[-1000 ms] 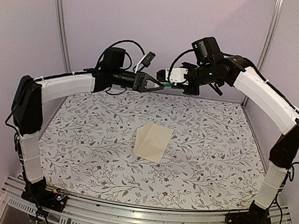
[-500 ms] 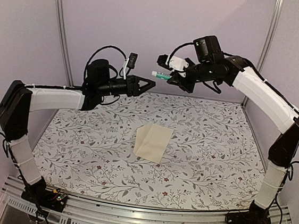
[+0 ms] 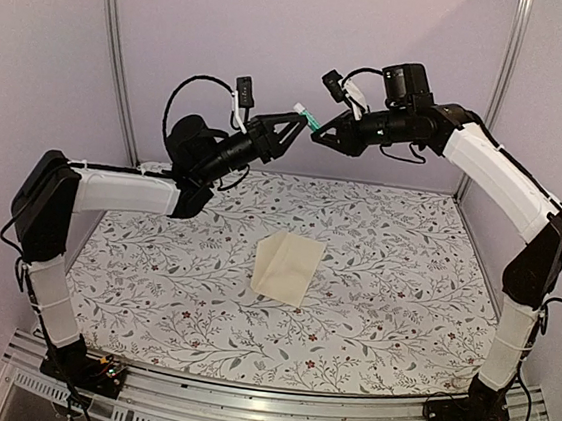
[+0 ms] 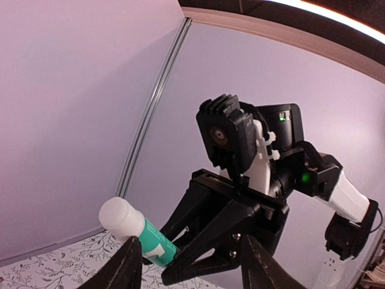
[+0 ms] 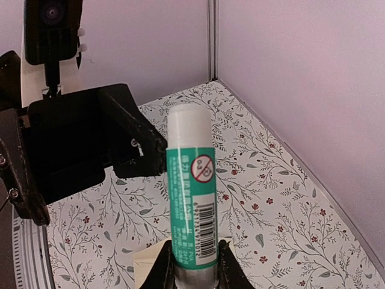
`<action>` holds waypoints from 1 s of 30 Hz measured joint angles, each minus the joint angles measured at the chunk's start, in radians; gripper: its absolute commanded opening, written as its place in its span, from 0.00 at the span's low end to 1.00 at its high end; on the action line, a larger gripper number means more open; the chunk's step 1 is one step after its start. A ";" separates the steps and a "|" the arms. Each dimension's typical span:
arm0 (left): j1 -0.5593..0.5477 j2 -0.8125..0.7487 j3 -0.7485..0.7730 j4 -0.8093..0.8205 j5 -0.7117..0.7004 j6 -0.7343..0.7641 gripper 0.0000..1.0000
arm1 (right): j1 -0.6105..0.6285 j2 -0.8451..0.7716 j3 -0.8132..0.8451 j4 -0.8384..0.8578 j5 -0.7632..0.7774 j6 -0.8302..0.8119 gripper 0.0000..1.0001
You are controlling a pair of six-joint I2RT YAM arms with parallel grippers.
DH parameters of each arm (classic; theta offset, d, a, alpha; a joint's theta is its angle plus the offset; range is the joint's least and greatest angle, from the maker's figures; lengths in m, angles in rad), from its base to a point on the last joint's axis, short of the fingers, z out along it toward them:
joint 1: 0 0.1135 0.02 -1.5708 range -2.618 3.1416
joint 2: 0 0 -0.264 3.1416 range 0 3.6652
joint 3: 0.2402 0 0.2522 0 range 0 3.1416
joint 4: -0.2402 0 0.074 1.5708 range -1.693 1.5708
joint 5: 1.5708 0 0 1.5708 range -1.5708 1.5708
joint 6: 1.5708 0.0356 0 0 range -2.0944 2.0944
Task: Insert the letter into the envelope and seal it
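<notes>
Floral table [image 3: 404, 284]: one envelope [image 3: 288, 268]; right claw [image 3: 319, 134] pinches one glue stick [image 5: 191, 205], left claw [image 3: 297, 126] spread.

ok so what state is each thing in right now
glue stick: cap on, held in the air
right pincer: shut on the glue stick
left pincer: open, close to the cap
envelope: flat on the table, flap state unclear

Your light is soft, even and violet-tinged, from overhead; the envelope [image 3: 288, 268] casts barely a shadow. A bright strip [image 4: 337, 11] glares top right in the left wrist view. The glue stick [image 5: 191, 198] is sharp, its cap bleached.
</notes>
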 measured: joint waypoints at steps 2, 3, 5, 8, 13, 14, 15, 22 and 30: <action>-0.001 0.013 0.011 0.011 -0.004 -0.013 0.55 | -0.004 0.005 0.000 0.007 -0.026 0.038 0.01; -0.001 0.018 0.016 0.019 -0.006 -0.019 0.55 | -0.006 0.007 0.000 0.011 -0.039 0.055 0.01; -0.002 0.025 0.023 0.032 -0.006 -0.032 0.54 | -0.008 0.010 0.000 0.020 -0.060 0.082 0.00; -0.005 0.032 0.029 0.050 -0.005 -0.052 0.51 | -0.010 0.011 0.000 0.036 -0.089 0.116 0.00; -0.007 0.047 0.038 0.047 -0.016 -0.088 0.46 | -0.012 0.011 0.000 0.058 -0.115 0.151 0.00; -0.007 0.050 0.039 0.040 -0.025 -0.096 0.46 | -0.011 0.011 0.000 0.061 -0.127 0.156 0.00; -0.007 0.054 0.041 0.035 -0.032 -0.103 0.47 | -0.008 0.010 0.000 0.061 -0.137 0.159 0.00; -0.007 0.066 0.052 0.020 -0.049 -0.130 0.45 | 0.018 0.010 -0.011 0.061 -0.178 0.167 0.00; -0.008 0.066 0.055 0.039 -0.030 -0.145 0.25 | 0.026 0.010 -0.014 0.061 -0.180 0.166 0.01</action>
